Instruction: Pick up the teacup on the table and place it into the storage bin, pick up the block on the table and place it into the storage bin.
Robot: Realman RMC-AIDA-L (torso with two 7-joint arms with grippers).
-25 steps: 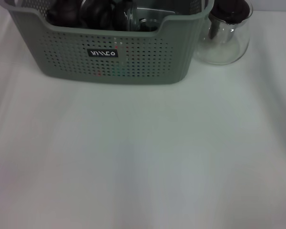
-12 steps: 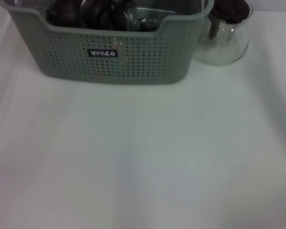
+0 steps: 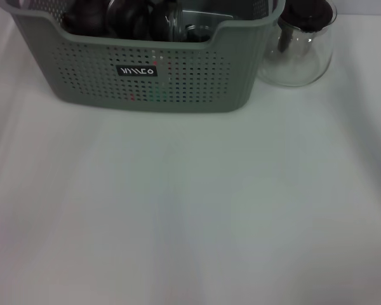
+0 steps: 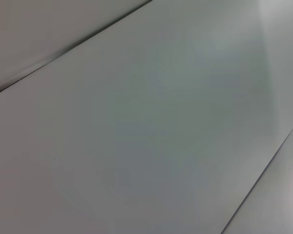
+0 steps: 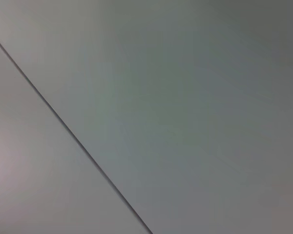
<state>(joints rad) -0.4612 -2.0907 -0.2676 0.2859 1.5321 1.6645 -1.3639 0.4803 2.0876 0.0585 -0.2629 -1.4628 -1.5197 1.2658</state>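
Note:
The grey-green storage bin (image 3: pixel 197 76) stands at the far side of the white table in the head view, its black label facing me. Dark round items (image 3: pixel 124 18) and a glass piece (image 3: pixel 197 30) lie inside it; I cannot tell whether a teacup is among them. Faint red and green specks show through the perforated front wall. No teacup or block shows on the table. Neither gripper appears in any view. Both wrist views show only bare white table surface and an edge line.
A clear glass teapot (image 3: pixel 301 44) with a dark lid stands just right of the bin. The white table (image 3: pixel 190 210) stretches bare in front of the bin.

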